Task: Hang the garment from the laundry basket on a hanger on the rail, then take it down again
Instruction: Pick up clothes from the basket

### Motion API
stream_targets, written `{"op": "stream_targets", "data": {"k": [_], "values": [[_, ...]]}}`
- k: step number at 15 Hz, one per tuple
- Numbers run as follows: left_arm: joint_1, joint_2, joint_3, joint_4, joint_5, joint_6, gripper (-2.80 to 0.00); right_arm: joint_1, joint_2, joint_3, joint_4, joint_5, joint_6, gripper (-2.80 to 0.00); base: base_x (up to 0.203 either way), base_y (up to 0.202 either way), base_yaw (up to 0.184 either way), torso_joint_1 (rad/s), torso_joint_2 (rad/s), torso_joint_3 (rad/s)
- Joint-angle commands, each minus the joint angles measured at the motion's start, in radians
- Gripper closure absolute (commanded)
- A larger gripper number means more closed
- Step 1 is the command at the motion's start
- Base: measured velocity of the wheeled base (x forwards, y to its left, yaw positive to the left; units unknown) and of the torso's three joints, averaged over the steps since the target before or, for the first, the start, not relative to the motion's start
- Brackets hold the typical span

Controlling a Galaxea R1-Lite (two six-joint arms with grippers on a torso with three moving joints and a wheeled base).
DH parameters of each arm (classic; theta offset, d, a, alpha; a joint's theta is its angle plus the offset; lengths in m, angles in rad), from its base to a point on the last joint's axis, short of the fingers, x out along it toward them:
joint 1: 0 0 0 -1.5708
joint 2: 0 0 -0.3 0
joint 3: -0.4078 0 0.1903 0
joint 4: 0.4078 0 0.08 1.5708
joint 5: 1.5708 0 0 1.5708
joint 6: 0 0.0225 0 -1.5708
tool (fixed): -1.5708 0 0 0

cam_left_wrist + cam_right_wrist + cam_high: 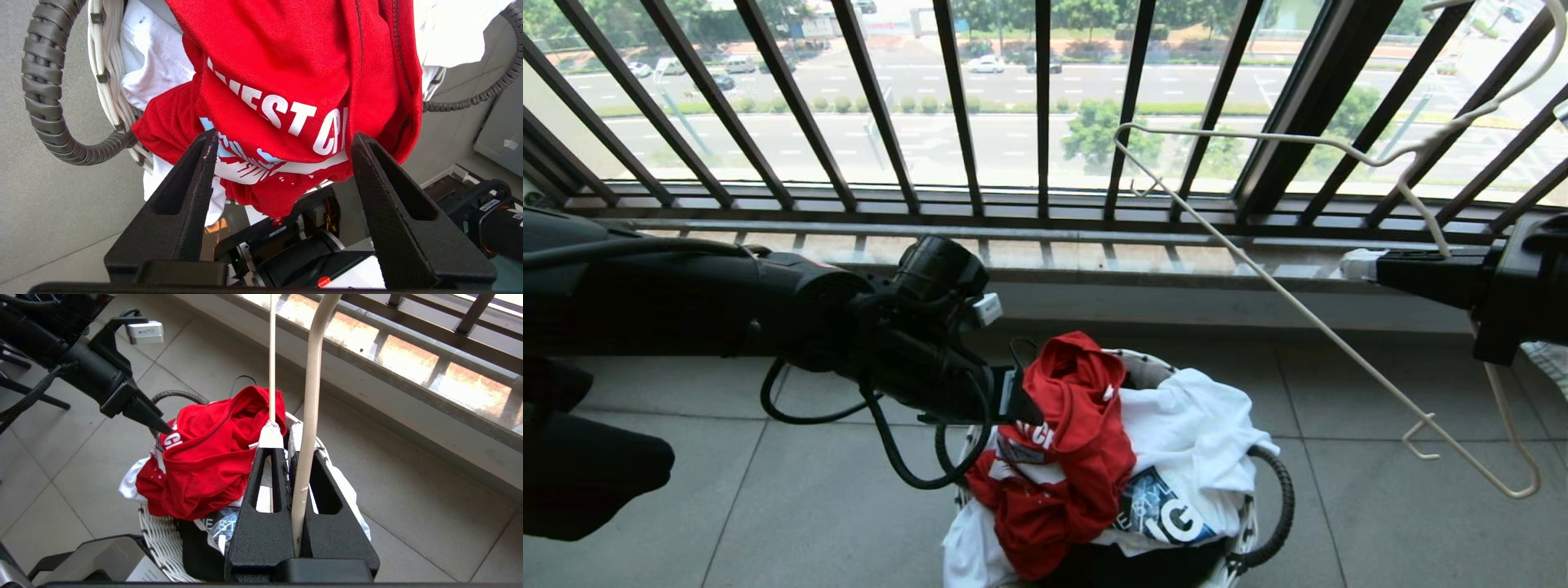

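The red garment (1078, 441) lies crumpled on top of the laundry basket (1286, 490), its white lettering showing in the left wrist view (294, 61). My left gripper (1017, 400) is at the shirt's left side and open. Its fingertips (282, 136) stand wide apart on either side of a printed fold without clamping it. My right gripper (1360, 265) hovers right of the basket, shut on the cream hanger (1421, 216). The hanger's stem (310, 396) runs between the closed fingers (282, 437). The rail is out of view.
A white garment (1201, 433) and a black cloth fill the basket under the red one. The black window railing (1042, 106) and a stone ledge (1094, 253) run behind. Grey floor tiles (1380, 523) surround the basket.
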Motion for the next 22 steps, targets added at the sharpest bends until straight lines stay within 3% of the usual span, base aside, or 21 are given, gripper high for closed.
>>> {"op": "stream_targets", "data": {"k": [1,3,6,7,15,17,22], "values": [[-0.002,0.045,0.0,-0.067,0.024,-0.042,-2.8,-0.001,-0.009,-0.001,-0.001,0.003,-0.001,0.0,0.0,0.0,0.0,0.0,0.0,0.0],[-0.002,0.081,0.017,-0.159,0.043,-0.088,-2.8,-0.004,-0.017,-0.001,-0.001,0.003,-0.001,0.0,0.0,0.0,0.0,0.0,0.0,0.0],[-0.004,0.104,0.015,-0.164,0.086,-0.088,-2.8,-0.01,-0.017,-0.003,-0.001,0.003,-0.001,0.0,0.0,0.0,0.0,0.0,0.0,0.0],[-0.004,0.106,0.018,-0.164,0.089,-0.086,0.0,-0.012,-0.017,-0.003,-0.001,0.003,-0.001,0.0,0.0,0.0,0.0,0.0,0.0,0.0],[-0.035,0.078,0.028,-0.15,0.089,-0.083,0.0,-0.012,-0.017,-0.003,-0.001,0.003,-0.001,0.0,0.0,0.0,0.0,0.0,0.0,0.0],[-0.074,0.07,0.061,-0.131,0.104,-0.044,0.0,-0.021,-0.019,-0.003,-0.001,0.003,0.0,0.0,0.0,0.0,0.0,0.0,0.0,0.0],[-0.152,0.012,0.027,0.213,0.207,0.08,0.0,-0.027,-0.017,-0.007,-0.001,0.003,0.003,0.0,0.0,0.0,0.0,0.0,0.0,0.0]]}}
